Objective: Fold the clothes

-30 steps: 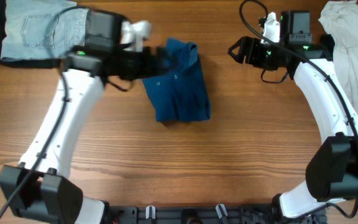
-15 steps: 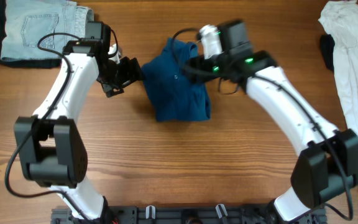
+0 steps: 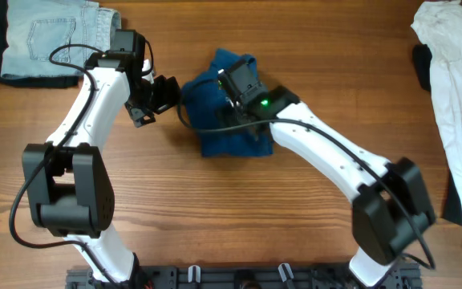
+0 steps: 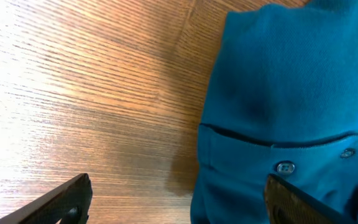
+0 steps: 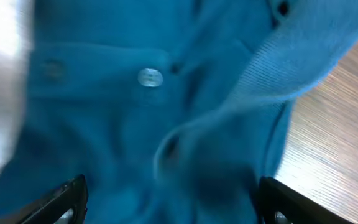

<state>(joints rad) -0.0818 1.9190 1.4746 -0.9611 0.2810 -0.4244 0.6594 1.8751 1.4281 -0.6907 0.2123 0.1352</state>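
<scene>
The left arm (image 3: 95,112) runs from its base at the near left up to the far left, then bends at the wrist so that the left gripper (image 3: 164,92) points down. Its fingers (image 4: 64,198) stand wide apart. The right arm (image 3: 327,156) stretches from its base at the near right, far and left, to the middle, with the wrist tipped downward. The right gripper (image 5: 166,202) also has its fingers (image 5: 64,198) spread wide.
</scene>
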